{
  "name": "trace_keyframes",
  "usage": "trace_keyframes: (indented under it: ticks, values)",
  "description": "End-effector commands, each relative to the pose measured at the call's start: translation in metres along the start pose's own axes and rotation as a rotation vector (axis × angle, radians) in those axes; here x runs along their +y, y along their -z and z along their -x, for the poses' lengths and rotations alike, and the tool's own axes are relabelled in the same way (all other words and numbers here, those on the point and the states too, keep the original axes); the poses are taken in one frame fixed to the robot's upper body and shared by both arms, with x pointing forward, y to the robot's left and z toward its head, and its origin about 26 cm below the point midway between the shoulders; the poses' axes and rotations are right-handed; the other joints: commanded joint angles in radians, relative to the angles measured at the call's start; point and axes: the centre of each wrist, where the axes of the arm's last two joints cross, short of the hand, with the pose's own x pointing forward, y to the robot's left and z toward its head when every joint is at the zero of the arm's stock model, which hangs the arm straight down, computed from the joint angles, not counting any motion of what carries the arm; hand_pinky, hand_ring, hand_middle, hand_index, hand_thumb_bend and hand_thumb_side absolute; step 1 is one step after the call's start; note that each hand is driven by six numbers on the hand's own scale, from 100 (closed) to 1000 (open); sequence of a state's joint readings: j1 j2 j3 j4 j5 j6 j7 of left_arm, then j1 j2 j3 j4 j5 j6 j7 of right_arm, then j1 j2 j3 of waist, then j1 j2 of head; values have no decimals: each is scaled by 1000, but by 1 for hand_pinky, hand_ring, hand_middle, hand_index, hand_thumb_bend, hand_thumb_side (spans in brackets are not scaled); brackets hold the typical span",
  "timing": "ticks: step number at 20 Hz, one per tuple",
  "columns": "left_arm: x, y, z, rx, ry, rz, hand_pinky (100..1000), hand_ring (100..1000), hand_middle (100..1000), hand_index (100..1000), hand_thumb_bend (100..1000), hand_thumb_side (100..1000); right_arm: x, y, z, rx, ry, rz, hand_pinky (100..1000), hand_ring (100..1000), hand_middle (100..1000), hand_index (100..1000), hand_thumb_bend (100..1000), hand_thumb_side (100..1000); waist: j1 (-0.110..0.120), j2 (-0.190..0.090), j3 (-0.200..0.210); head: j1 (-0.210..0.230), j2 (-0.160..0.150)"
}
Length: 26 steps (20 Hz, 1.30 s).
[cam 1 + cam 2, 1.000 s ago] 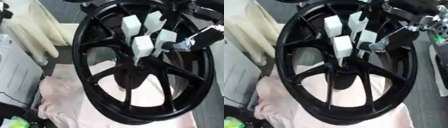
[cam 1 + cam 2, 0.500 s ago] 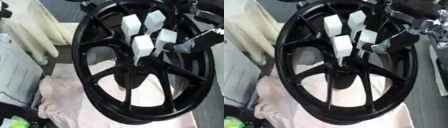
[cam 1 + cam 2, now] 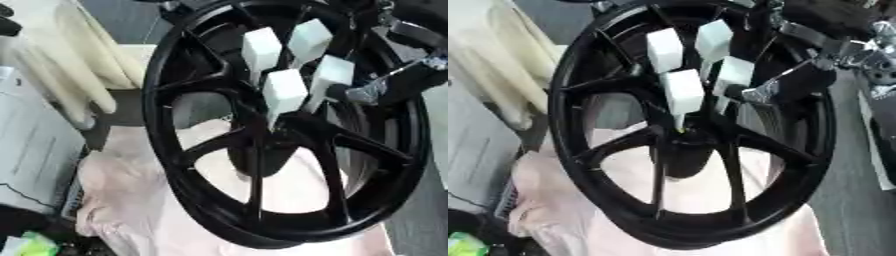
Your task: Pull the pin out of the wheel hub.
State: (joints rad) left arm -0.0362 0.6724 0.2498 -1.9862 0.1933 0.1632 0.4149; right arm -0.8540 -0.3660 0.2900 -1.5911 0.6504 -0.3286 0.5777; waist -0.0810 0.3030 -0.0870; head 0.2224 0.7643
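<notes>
A black spoked wheel hub stands tilted on a pale cloth. Several pins with white block heads stick out of its centre: one front, one at the right, and others behind. My right hand, black with silver joints, reaches in from the upper right across the rim. Its end lies against the right side of the rightmost pin, just below that pin's block. How it meets the pin is hidden. My left hand's dark fingertips show at the upper left edge of the left eye view.
A pale pink cloth lies under the wheel. Cream fabric hangs at the upper left, above a grey-white box. Something green sits in the lower left corner. Grey floor runs along the right.
The whole picture has shifted slightly. My right hand stays beside the rightmost pin, with only a small drift. All pins are still in the hub.
</notes>
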Motion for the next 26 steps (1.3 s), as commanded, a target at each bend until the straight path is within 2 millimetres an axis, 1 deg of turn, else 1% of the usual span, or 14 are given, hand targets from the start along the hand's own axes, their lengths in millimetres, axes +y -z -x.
trace_keyframes:
  ticks: [1, 4, 6, 10, 17, 21, 22, 25, 26]
  values:
    - [3, 4, -8, -34, 5, -1, 595, 495, 484, 703, 253, 694, -10, -6, 2, 18, -30, 8, 625, 507, 481, 662, 471, 494, 9, -12, 2, -6, 6]
    - [2, 4, -8, -35, 3, 1, 597, 496, 484, 703, 253, 695, -8, -6, 3, 23, -26, 0, 622, 505, 478, 659, 471, 472, 9, -12, 3, -10, 6]
    - [2, 4, -8, -34, 3, 1, 597, 496, 484, 703, 251, 696, -6, -6, 4, 28, -24, -4, 620, 504, 478, 658, 466, 482, 10, -12, 5, -11, 6]
    - [2, 4, -8, -32, 2, -1, 598, 496, 485, 703, 250, 696, -5, -7, 5, 31, -17, -5, 615, 497, 467, 643, 460, 462, 10, -13, 6, -13, 6]
    - [2, 4, -8, -30, 0, 0, 600, 496, 485, 702, 248, 697, -5, -6, 4, 37, 33, 25, 617, 481, 422, 592, 451, 396, 12, -13, 9, -15, 6]
    - [2, 4, -8, -30, -1, 0, 600, 496, 485, 702, 248, 697, -6, -6, 2, 38, 57, 33, 617, 481, 420, 591, 451, 394, 12, -13, 10, -15, 6]
    - [2, 4, -8, -30, -1, 0, 600, 496, 484, 702, 246, 697, -6, -6, 2, 37, 60, 33, 627, 504, 396, 568, 445, 348, 12, -13, 11, -15, 6]
    - [1, 4, -8, -29, -3, 1, 601, 496, 484, 702, 246, 698, -3, -5, 3, 35, 89, 25, 630, 511, 382, 555, 450, 285, 12, -12, 17, -16, 6]
    - [1, 4, -8, -29, -3, 0, 601, 493, 484, 702, 246, 698, -3, -5, 3, 34, 98, 19, 629, 510, 379, 551, 437, 266, 12, -12, 19, -16, 6]
